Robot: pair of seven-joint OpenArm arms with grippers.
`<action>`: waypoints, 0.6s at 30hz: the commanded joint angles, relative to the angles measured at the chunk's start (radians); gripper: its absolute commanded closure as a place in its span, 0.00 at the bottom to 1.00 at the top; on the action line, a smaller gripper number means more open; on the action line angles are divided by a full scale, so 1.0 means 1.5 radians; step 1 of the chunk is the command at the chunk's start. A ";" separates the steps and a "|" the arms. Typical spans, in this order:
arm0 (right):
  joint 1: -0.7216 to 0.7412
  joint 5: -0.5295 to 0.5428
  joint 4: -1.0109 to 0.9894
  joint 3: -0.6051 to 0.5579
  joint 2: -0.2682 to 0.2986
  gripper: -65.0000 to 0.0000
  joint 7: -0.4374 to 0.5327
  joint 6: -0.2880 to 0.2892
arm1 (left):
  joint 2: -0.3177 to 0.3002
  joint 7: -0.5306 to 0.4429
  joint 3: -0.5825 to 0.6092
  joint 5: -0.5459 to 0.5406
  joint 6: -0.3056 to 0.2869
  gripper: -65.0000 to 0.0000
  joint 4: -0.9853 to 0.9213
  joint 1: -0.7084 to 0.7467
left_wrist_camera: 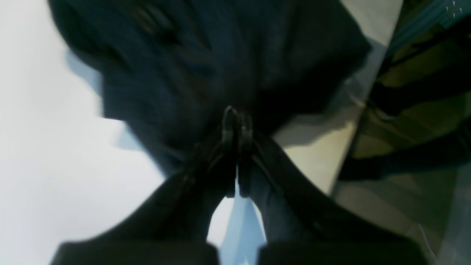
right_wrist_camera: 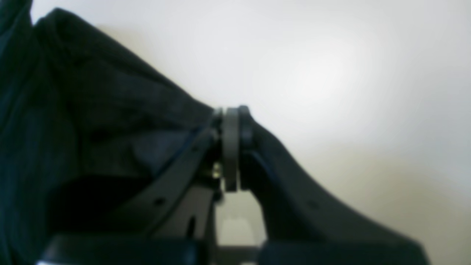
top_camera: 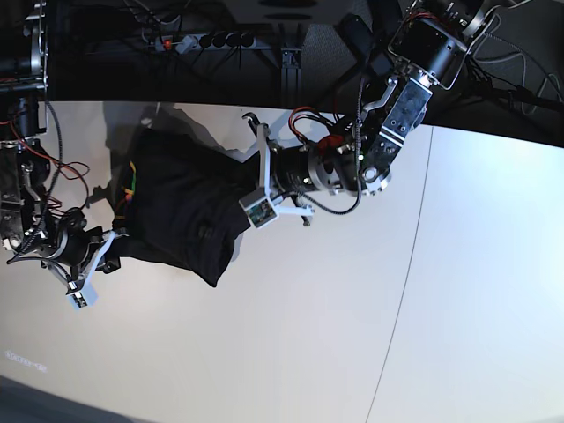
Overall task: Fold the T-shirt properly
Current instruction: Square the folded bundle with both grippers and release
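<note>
Left gripper (top_camera: 240,188), centre of the base view, clenched on the black T-shirt (top_camera: 181,216); right gripper (top_camera: 113,240), at left edge, likewise pinched shut on a fabric edge. Garment stretched between the two, bunched and sagging toward the white table (top_camera: 291,352), left of centre in frame. Thin, soft, light knit by the look of it: likely to droop and crumple wherever unsupported, so best held at hems or shoulder seams and kept taut. Fingertips (left_wrist_camera: 235,127) closed at mid-frame in the left wrist view, cloth spreading above. Small multicoloured print (top_camera: 129,189) at the shirt's upper left edge.
</note>
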 commanded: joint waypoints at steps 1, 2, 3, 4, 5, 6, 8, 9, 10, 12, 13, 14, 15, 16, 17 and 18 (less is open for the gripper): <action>0.023 -0.002 -0.003 0.005 0.004 1.00 0.014 0.032 | 0.004 -0.017 0.011 -0.008 -0.028 1.00 0.013 -0.004; 0.028 -0.003 -0.010 0.004 -0.004 1.00 0.014 0.032 | 0.004 -0.023 0.024 0.002 -0.029 1.00 0.013 -0.002; 0.030 -0.002 -0.016 0.004 -0.010 1.00 0.014 0.032 | 0.004 -0.030 0.037 0.019 -0.029 1.00 0.013 -0.001; 0.032 -0.003 -0.019 0.004 -0.017 1.00 0.013 0.032 | 0.004 -0.039 0.050 0.040 -0.029 1.00 0.013 -0.001; 0.032 -0.003 -0.019 0.004 -0.020 1.00 0.010 0.032 | 0.004 -0.050 0.057 0.064 -0.029 1.00 0.013 -0.001; 0.030 -0.002 -0.019 0.003 -0.022 1.00 0.002 0.032 | 0.004 -0.061 0.060 0.081 -0.028 1.00 0.013 -0.004; 0.022 -0.003 -0.019 0.003 -0.018 1.00 -0.009 0.032 | 0.003 -0.076 0.061 0.108 -0.028 1.00 0.013 -0.012; 0.017 -0.001 -0.019 0.003 -0.015 1.00 -0.014 0.032 | 0.001 -0.081 0.061 0.113 -0.027 1.00 0.012 -0.018; 0.008 -0.001 -0.019 0.003 -0.011 1.00 -0.022 0.032 | -0.001 -0.082 0.061 0.114 -0.027 1.00 0.010 -0.027; -0.012 0.011 -0.014 0.003 0.000 1.00 -0.026 0.032 | 0.000 -0.089 0.061 0.121 -0.027 1.00 -0.004 -0.042; -0.024 0.022 -0.012 0.003 0.006 1.00 -0.026 0.032 | 0.001 -0.093 0.062 0.122 -0.027 1.00 -0.015 -0.050; -0.036 0.036 -0.008 0.003 0.014 1.00 -0.026 0.032 | 0.001 -0.093 0.062 0.122 -0.026 1.00 -0.029 -0.058; -0.050 0.054 -0.002 0.004 0.023 1.00 -0.026 0.032 | 0.000 -0.093 0.062 0.122 -0.026 1.00 -0.044 -0.066; -0.065 0.075 0.005 0.004 0.032 1.00 -0.026 0.032 | 0.000 -0.094 0.062 0.122 -0.027 1.00 -0.060 -0.073; -0.081 0.091 0.013 0.004 0.041 1.00 -0.028 0.032 | 0.000 -0.098 0.062 0.123 -0.027 1.00 -0.078 -0.081; -0.098 0.099 0.024 0.004 0.049 1.00 -0.032 0.032 | 0.000 -0.108 0.062 0.130 -0.026 1.00 -0.096 -0.089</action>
